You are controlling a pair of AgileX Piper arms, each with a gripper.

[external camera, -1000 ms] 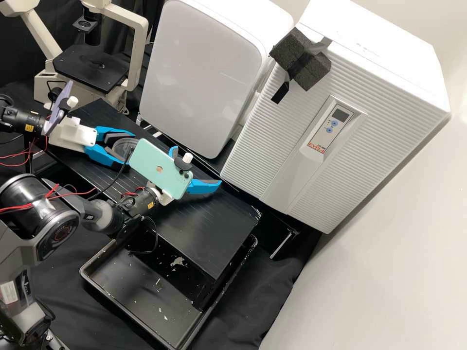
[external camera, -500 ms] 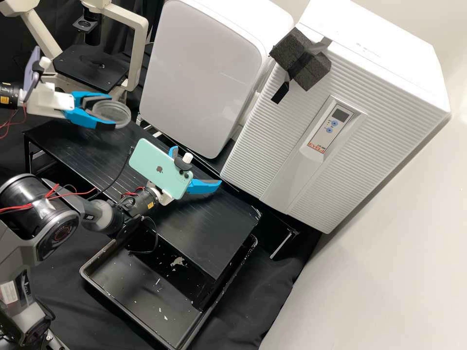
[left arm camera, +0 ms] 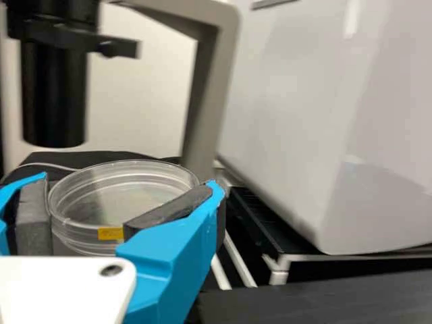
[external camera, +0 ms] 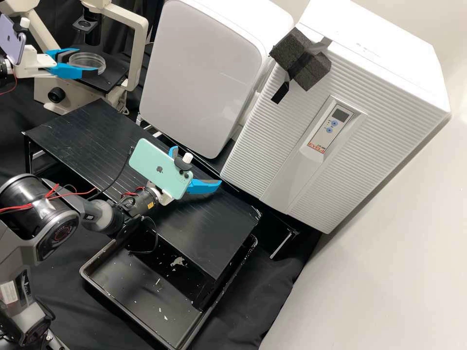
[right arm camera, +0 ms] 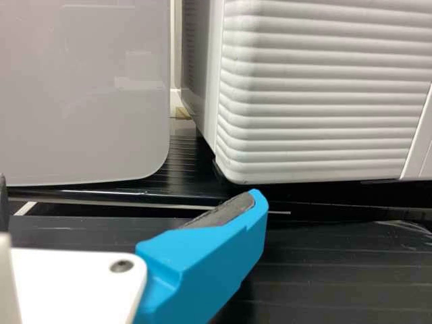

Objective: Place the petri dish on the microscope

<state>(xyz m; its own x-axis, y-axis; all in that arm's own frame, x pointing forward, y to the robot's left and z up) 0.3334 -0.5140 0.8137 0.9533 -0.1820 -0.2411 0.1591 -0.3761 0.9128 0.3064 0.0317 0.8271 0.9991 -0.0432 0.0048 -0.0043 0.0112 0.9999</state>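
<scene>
We've got the left gripper (external camera: 87, 61) partway open, clamped on the petri dish (external camera: 91, 59) — dish held up near the microscope (external camera: 138, 53). Right gripper (external camera: 196, 166) — fingers wide apart, we see nothing gripped.

Black table (external camera: 73, 131), grooved top, pale scuffs. Behind, black surface (right arm camera: 181, 162) bearing smooth white cabinet (external camera: 199, 73), ribbed white cabinet (external camera: 272, 141).

High view: microscope (external camera: 114, 80) cut off up top; mint phone (external camera: 158, 167) partly hides right gripper (external camera: 196, 166); purple phone (external camera: 11, 40) clipped.
</scene>
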